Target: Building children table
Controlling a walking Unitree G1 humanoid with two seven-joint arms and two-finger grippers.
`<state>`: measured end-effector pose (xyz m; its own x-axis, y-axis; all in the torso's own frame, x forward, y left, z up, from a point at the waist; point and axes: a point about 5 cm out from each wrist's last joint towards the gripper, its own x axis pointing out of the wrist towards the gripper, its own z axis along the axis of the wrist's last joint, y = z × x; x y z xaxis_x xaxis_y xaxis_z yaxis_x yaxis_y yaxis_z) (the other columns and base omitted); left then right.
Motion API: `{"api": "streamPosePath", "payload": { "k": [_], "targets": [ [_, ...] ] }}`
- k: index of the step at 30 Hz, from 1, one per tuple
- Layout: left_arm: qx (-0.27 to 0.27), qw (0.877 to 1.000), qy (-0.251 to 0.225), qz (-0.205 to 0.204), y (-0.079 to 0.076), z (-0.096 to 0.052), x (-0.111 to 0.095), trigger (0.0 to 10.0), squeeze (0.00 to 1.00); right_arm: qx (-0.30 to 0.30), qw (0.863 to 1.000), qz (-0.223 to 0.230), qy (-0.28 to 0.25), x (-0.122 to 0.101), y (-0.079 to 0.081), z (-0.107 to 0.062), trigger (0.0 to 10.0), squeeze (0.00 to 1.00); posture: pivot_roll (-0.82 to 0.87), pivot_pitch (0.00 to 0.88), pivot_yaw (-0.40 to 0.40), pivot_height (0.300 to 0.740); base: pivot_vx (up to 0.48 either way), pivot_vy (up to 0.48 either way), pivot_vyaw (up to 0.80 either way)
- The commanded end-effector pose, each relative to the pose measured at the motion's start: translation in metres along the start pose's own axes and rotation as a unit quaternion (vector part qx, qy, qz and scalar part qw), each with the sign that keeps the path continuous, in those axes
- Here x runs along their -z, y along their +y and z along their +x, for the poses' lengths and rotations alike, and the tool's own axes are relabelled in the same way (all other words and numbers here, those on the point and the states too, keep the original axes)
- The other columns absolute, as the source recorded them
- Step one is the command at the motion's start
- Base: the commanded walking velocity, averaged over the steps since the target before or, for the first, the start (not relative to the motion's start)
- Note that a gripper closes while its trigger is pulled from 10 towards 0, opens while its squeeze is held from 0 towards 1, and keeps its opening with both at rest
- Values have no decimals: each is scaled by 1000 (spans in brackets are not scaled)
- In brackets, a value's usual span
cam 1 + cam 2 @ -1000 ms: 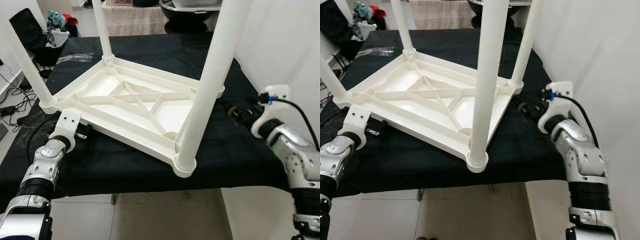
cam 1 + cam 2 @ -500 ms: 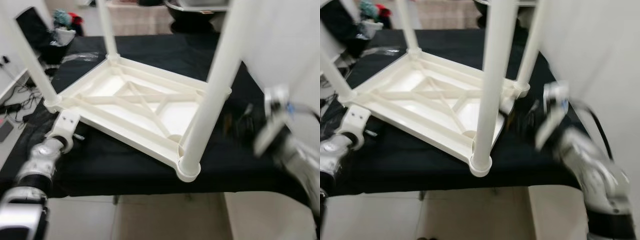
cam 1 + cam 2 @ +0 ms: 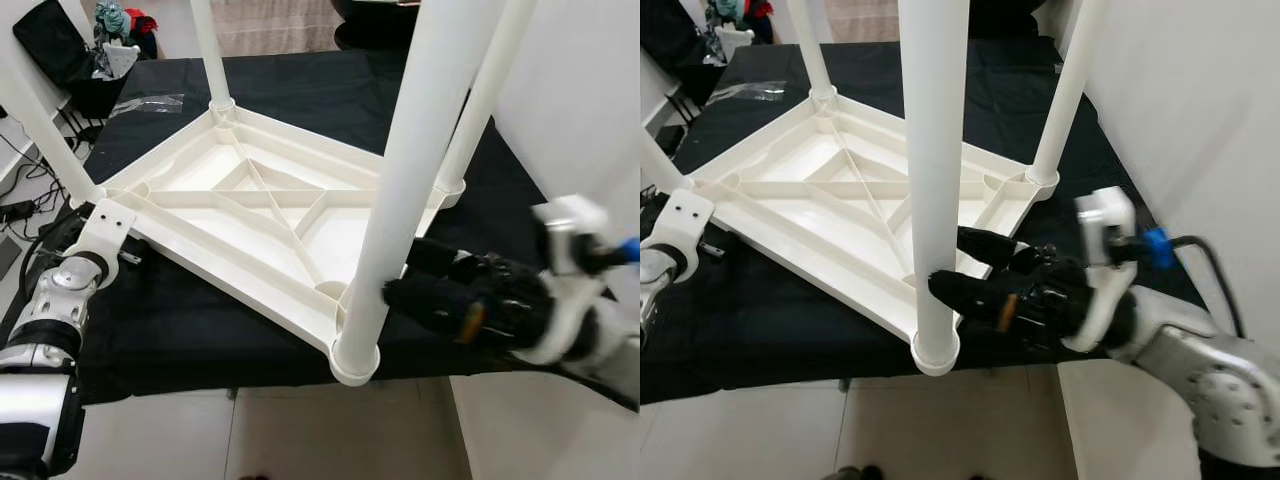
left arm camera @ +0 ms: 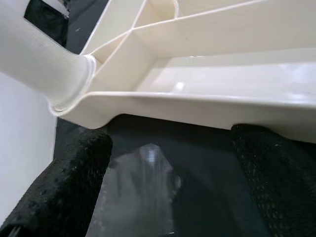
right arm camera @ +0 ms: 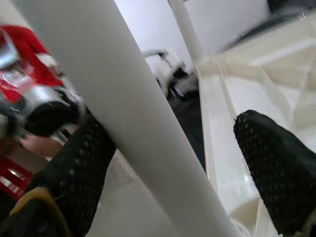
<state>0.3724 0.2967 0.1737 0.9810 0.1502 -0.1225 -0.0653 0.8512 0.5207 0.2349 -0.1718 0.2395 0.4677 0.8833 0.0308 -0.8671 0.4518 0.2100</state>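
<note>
- The table [image 3: 250, 215], white plastic, lies upside down on a black cloth [image 3: 200, 320], its ribbed underside facing up and its four legs standing upward.
- It sits skewed, one corner pointing toward the robot at the cloth's front edge.
- The near leg [image 3: 932, 180] rises from that corner socket; the right leg [image 3: 1065, 100], the far leg [image 3: 207, 50] and the left leg [image 3: 35, 120] stand in the other three corners.
- The right gripper [image 3: 965, 262] is at the near leg, low down, just above the socket. Its fingers [image 5: 276, 163] are spread, one on each side of the leg; in the right wrist view the leg runs between them, close against one finger and apart from the other. It is released, not clenched on the leg.
- The left gripper [image 4: 168, 197] is at the table's left corner, beside the left leg's base. In the left wrist view its fingers [image 4: 64, 187] are spread wide, their tips at or under the table's rim; whether they touch the rim I cannot tell. Black cloth and a piece of clear plastic [image 4: 143, 187] lie between them. It grasps nothing.
- Clear plastic wrap [image 3: 150, 103] lies on the cloth's far left part.
- Beyond the cloth at far left are a black chair [image 3: 60, 50] and a heap of clothes [image 3: 120, 25].
- A white wall [image 3: 590, 90] stands on the right; pale floor tiles [image 3: 300, 440] show below the cloth's front edge.
</note>
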Motion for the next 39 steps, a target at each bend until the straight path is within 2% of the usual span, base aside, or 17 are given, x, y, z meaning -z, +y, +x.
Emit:
{"api": "streamPosePath", "payload": {
  "k": [1, 2, 3, 4, 7, 10, 17, 18, 19, 21, 23, 24, 27, 29, 30, 36, 39],
  "targets": [
    [11, 1000, -10, 4, -6, 2, -5, 10000, 0, 94, 995, -7, 26, 10, -21, -6, 10000, 0, -34, 207, 12, 740, 0, 0, 0],
    [22, 1000, -22, 2, -13, 3, -8, 10000, 0, 151, 988, -2, 37, 16, -38, -10, 10000, 0, -18, 195, 4, 740, 0, 0, 0],
    [22, 1000, -22, 2, -13, 3, -8, 10000, 0, 151, 988, -2, 37, 16, -38, -10, 10000, 0, -18, 195, 4, 740, 0, 0, 0],
    [50, 997, -60, -11, -32, 2, -15, 10000, 0, 243, 969, 0, 46, 28, -70, -23, 10000, 0, -2, 177, -1, 740, 0, 0, 0],
    [71, 993, -92, -18, -46, -1, -21, 10000, 0, 286, 957, 15, 46, 36, -84, -30, 10000, 0, 5, 164, -3, 740, 0, 0, 0],
    [86, 989, -122, -20, -61, -9, -24, 10000, 0, 286, 957, 45, 33, 46, -87, -35, 10000, 0, 21, 152, -9, 740, 0, 0, 0],
    [100, 983, -150, -32, -76, -25, -24, 10000, 0, 245, 967, 54, 49, 65, -83, -38, 10000, 0, 33, 144, -7, 740, 0, 0, 0],
    [104, 982, -155, -32, -81, -31, -24, 10000, 0, 294, 951, 24, 94, 76, -95, -43, 10000, 0, 40, 140, -7, 740, 0, 0, 0],
    [104, 982, -155, -32, -81, -31, -24, 10000, 0, 294, 951, 24, 94, 76, -95, -43, 10000, 0, 40, 140, -7, 740, 0, 0, 0],
    [103, 981, -161, -39, -82, -36, -28, 10000, 0, 386, 915, -26, 113, 75, -116, -49, 10000, 0, 39, 139, -6, 740, 0, 0, 0],
    [91, 982, -162, -44, -76, -37, -30, 10000, 0, 486, 867, -62, 93, 59, -135, -53, 10000, 0, 39, 138, -4, 740, 0, 0, 0],
    [91, 982, -162, -44, -76, -37, -30, 10000, 0, 486, 867, -62, 93, 59, -135, -53, 10000, 0, 39, 138, -4, 740, 0, 0, 0],
    [85, 982, -160, -50, -70, -38, -33, 10000, 0, 569, 810, -133, 51, 26, -145, -47, 10000, 0, 46, 151, -4, 740, 0, 0, 0],
    [87, 982, -161, -53, -71, -39, -34, 10000, 0, 577, 804, -140, 43, 22, -145, -45, 10000, 0, 46, 151, -5, 740, 0, 0, 0],
    [90, 981, -163, -50, -73, -42, -37, 10000, 0, 585, 793, -163, 50, 17, -146, -42, 10000, 0, 48, 159, -7, 740, 0, 0, 0],
    [90, 979, -168, -67, -78, -50, -43, 10000, 0, 590, 789, -169, 23, 10, -147, -32, 10000, 0, 50, 178, -13, 740, 0, 0, 0],
    [92, 978, -172, -74, -83, -56, -46, 10000, 0, 597, 783, -172, -3, 8, -149, -17, 10000, 0, 48, 186, -13, 740, 0, 0, 0]
  ]
}}
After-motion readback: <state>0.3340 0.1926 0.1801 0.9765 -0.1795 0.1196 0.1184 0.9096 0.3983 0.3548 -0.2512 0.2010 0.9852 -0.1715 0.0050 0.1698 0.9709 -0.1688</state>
